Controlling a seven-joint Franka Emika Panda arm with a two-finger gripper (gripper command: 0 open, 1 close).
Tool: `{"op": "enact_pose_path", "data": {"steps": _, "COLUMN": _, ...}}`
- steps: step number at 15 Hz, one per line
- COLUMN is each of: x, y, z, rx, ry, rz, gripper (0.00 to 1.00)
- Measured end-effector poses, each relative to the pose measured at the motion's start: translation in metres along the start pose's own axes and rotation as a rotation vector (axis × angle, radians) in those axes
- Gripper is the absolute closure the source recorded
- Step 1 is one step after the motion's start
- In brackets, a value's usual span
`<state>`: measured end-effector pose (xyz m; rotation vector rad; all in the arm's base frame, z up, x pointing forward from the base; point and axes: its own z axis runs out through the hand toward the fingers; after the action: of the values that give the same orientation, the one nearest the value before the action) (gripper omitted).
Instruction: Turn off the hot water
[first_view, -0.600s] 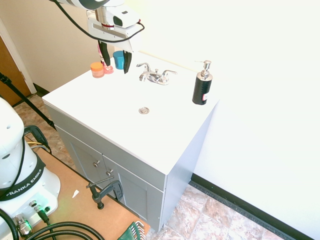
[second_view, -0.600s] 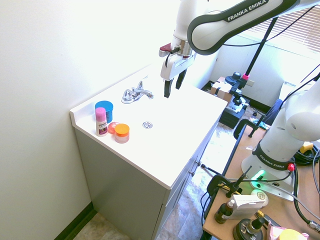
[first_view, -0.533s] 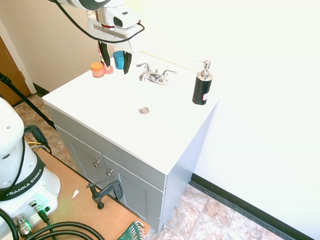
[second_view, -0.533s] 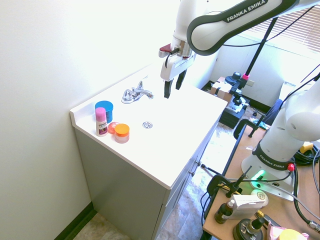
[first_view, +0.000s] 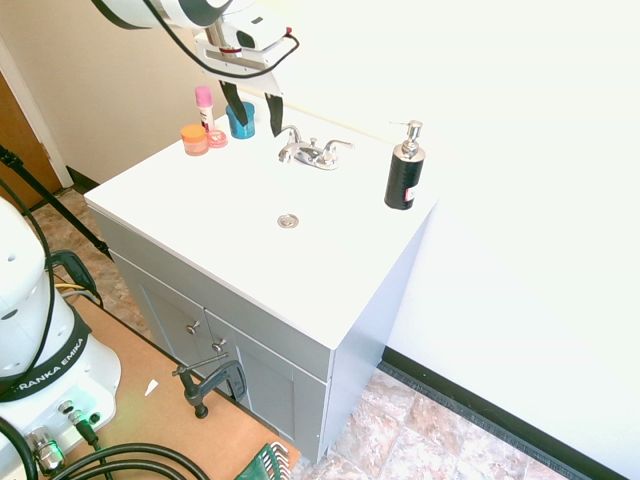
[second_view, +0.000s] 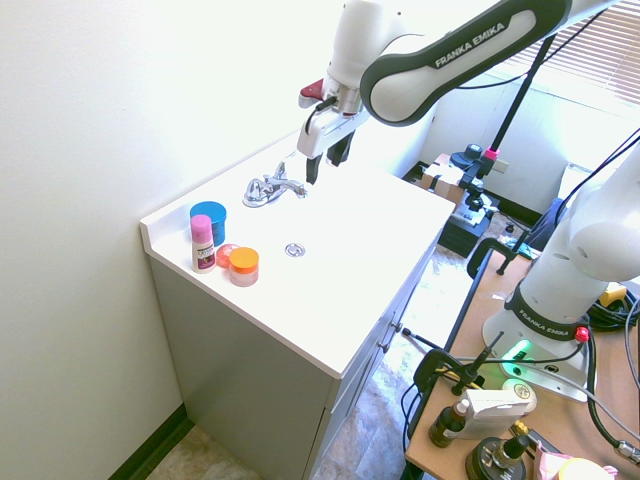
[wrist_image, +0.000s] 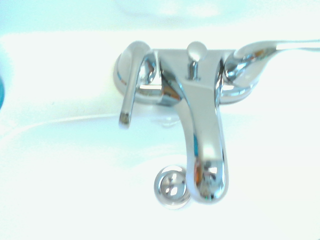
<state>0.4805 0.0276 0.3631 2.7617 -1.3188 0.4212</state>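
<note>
The released, empty gripper (first_view: 260, 129) hovers above the white vanity top (first_view: 230, 200). In the first exterior view, chrome faucet (first_view: 315, 155) and black soap dispenser (first_view: 404, 180) sit at the drain's (first_view: 288, 221) one and two o'clock.

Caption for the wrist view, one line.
Chrome faucet seen close up: left-hand lever, central spout, drain.

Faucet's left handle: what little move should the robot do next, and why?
I'd say move the gripper a bit closer to the left handle. Its jaws are open and not around that handle, which points forward, while the right handle points sideways.
</note>
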Motion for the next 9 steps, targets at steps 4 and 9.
{"op": "enact_pose_path", "data": {"steps": 4, "x": 0.012, "y": -0.031, "z": 0.029, "rx": -0.023, "ry": 0.11, "rz": 0.005, "gripper": 0.0}}
{"op": "enact_pose_path", "data": {"steps": 9, "x": 0.021, "y": -0.062, "z": 0.053, "rx": -0.035, "ry": 0.121, "rz": -0.005, "gripper": 0.0}}
